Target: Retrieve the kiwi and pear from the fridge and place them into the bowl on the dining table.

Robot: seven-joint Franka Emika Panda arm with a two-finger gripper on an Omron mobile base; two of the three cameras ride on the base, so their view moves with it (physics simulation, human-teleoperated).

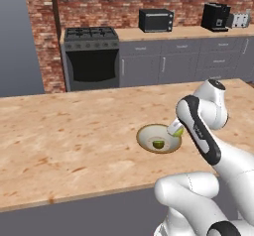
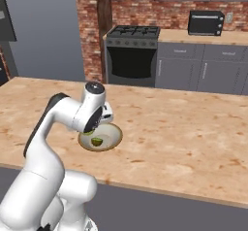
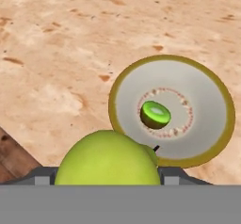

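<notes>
Setting: kitchen island, the dining table [image 1: 64,131], wood-grain top.
Gripper [image 3: 107,180]: jaws part-open, clamped on one pear [image 3: 108,159].
Just ahead, below: one bowl [image 3: 214,84] holding one kiwi [image 3: 155,115].
Progress: kiwi delivered; pear remains to be released into the bowl.

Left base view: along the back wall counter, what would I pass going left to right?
Stove → black microwave → coffee machine → toaster.
</notes>
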